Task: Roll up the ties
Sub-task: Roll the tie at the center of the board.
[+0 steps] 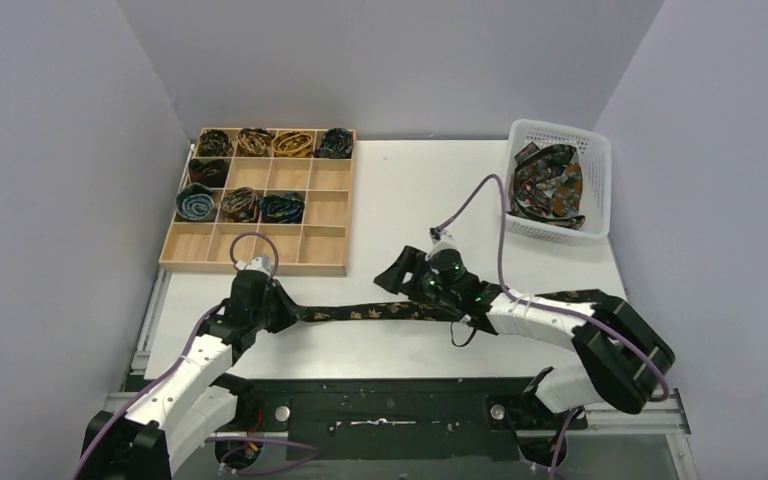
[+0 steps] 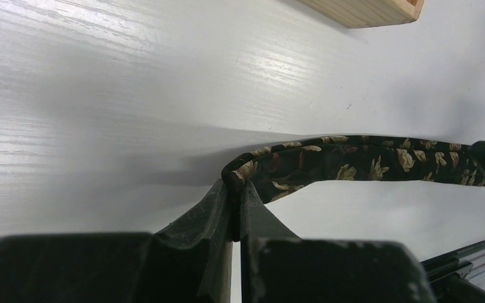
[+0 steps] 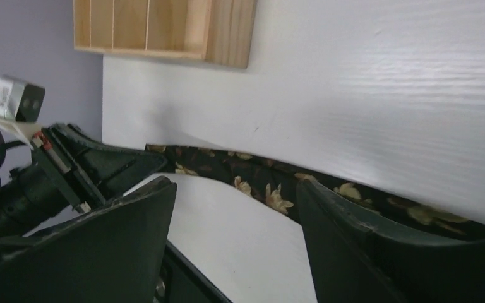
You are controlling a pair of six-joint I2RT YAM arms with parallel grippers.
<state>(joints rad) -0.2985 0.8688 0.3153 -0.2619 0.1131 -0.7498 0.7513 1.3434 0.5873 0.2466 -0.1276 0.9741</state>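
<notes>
From above, we see a dark tie (image 1: 380, 312) with gold floral print stretched flat on the table (image 1: 410, 200) between the left gripper (image 1: 285, 312) and the right gripper (image 1: 405, 290). Eight coiled ties (image 1: 250, 145) fill compartments of the wooden tray (image 1: 255, 266), and a loose heap (image 1: 548, 185) lies in the white basket (image 1: 600, 150). At the left wrist we see the fingers (image 2: 218, 202) pinching the tie's folded end, and at the right wrist the fingers (image 3: 145, 208) stand wide apart, the tie lying behind them.

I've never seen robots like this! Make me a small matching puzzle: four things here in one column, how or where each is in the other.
1. left gripper
2. right gripper
3. basket
4. wooden tray

a. holds loose ties, far right
b. jaws wide apart
c. pinching one end of the stretched tie
d. holds rolled ties, far left

Pairs: 1-c, 2-b, 3-a, 4-d
</notes>
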